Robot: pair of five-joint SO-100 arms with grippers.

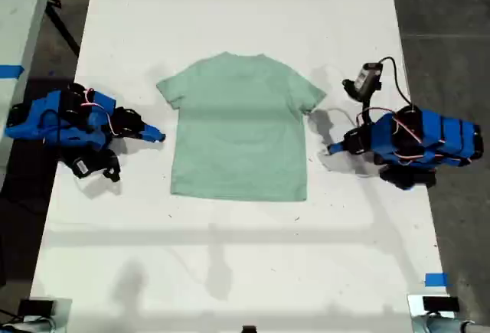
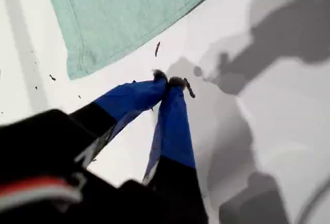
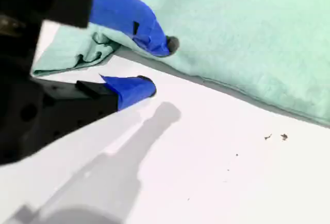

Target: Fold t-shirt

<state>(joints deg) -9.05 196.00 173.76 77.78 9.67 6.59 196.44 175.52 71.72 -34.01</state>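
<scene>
Seen close only: my first gripper, fingers pinched together, empty; my second gripper, fingers narrowly parted beside t-shirt.

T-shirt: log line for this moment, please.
t-shirt flat, unfolded | my first gripper shut, off cloth | my second gripper open at cloth edge

my first hand low, fingertips together, my second hand low, fingers parted

Matt mint cloth t-shirt — smooth white table
</scene>
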